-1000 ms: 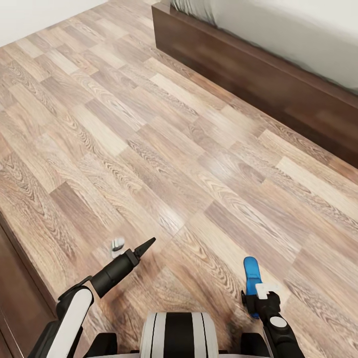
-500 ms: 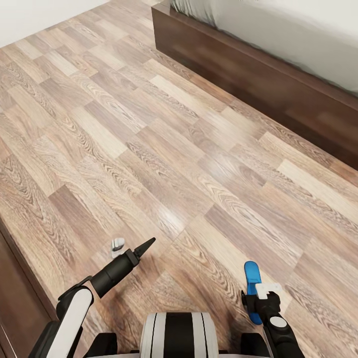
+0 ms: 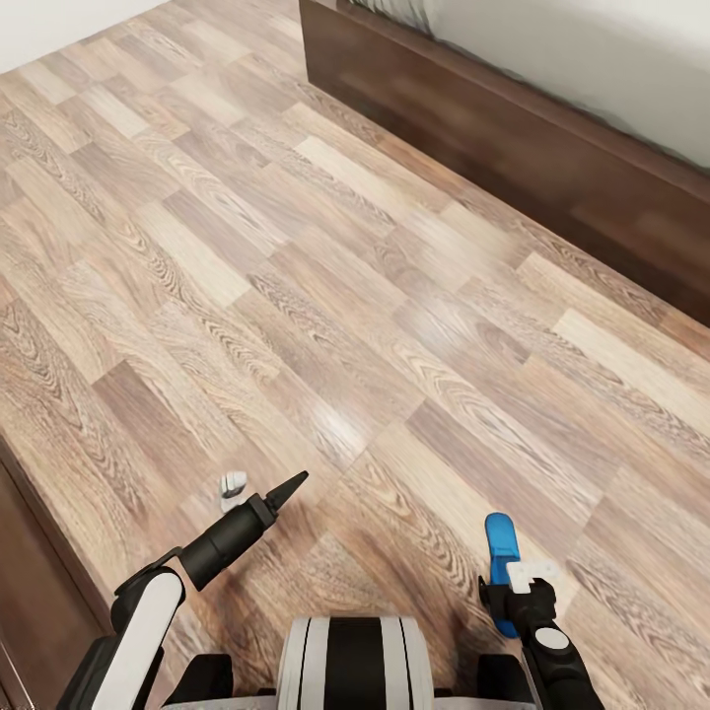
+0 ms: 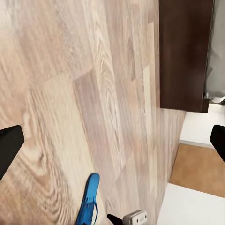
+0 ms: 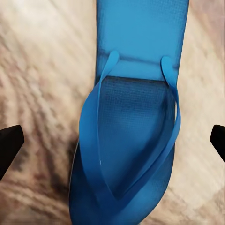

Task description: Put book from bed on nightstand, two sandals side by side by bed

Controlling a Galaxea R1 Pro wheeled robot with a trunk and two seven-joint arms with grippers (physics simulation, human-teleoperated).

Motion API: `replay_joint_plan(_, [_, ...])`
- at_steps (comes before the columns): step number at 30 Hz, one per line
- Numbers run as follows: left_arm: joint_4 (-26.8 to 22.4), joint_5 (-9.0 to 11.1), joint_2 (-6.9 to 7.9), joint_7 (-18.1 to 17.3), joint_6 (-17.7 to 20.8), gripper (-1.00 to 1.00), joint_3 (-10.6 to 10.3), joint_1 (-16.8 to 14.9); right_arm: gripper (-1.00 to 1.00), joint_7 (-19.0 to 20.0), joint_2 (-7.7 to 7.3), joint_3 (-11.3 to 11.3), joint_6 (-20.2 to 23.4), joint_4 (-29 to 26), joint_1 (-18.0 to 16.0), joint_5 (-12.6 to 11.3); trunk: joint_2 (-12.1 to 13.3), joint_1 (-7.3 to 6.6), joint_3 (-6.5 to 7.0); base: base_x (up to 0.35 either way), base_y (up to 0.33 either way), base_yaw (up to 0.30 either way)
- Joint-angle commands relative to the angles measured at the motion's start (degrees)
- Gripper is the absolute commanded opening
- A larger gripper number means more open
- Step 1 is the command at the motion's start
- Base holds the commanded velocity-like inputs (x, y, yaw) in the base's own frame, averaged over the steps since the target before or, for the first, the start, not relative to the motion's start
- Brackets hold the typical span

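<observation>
- Head view: the right gripper [image 3: 515, 582] hangs low over the floor [image 3: 296, 296] with a blue sandal [image 3: 499, 544] at its tip; whether it is clamped on it I cannot tell. The left gripper [image 3: 286, 488] points forward with nothing in it — tips look together here. The bed [image 3: 552, 128] runs along the upper right, well apart from the sandal. Risk: if the hold is loose, the sandal may slip on the way there.
- Left wrist view: the fingers [image 4: 9, 145] stand wide apart at the frame edges, so the left gripper is apart after all. The sandal [image 4: 89, 199] lies near; the bed frame [image 4: 183, 51] is farther off.
- Right wrist view: the sandal [image 5: 133, 122] sits strap-up between spread fingers [image 5: 9, 145] — they may not be gripping it.
- Writing: none readable.
</observation>
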Motion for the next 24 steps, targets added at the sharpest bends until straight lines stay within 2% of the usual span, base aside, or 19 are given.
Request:
replay_joint_plan(1, [0.0, 0.4, 0.0, 0.0, 0.5, 1.0, 0.1, 0.0, 1.0, 0.2, 0.06, -0.1, 0.3, -0.1, 0.0, 0.5, 0.0, 0.02, -0.26, 0.0, 0.0, 0.0])
replay_joint_plan(7, [-0.1, 0.4, 0.0, 0.0, 0.5, 1.0, 0.1, 0.0, 1.0, 0.2, 0.06, -0.1, 0.3, -0.1, 0.0, 0.5, -0.1, 0.17, -1.58, 0.0, 0.0, 0.0])
replay_joint_plan(15, [0.0, 0.3, 0.0, 0.0, 0.5, 1.0, 0.1, 0.0, 1.0, 0.2, 0.06, -0.1, 0.3, -0.1, 0.0, 0.5, -0.1, 0.17, -1.58, 0.0, 0.0, 0.0])
replay_joint_plan(24, [-0.1, 0.3, 0.0, 0.0, 0.5, 1.0, 0.1, 0.0, 1.0, 0.2, 0.06, -0.1, 0.3, -0.1, 0.0, 0.5, -0.2, 0.4, -3.58, 0.0, 0.0, 0.0])
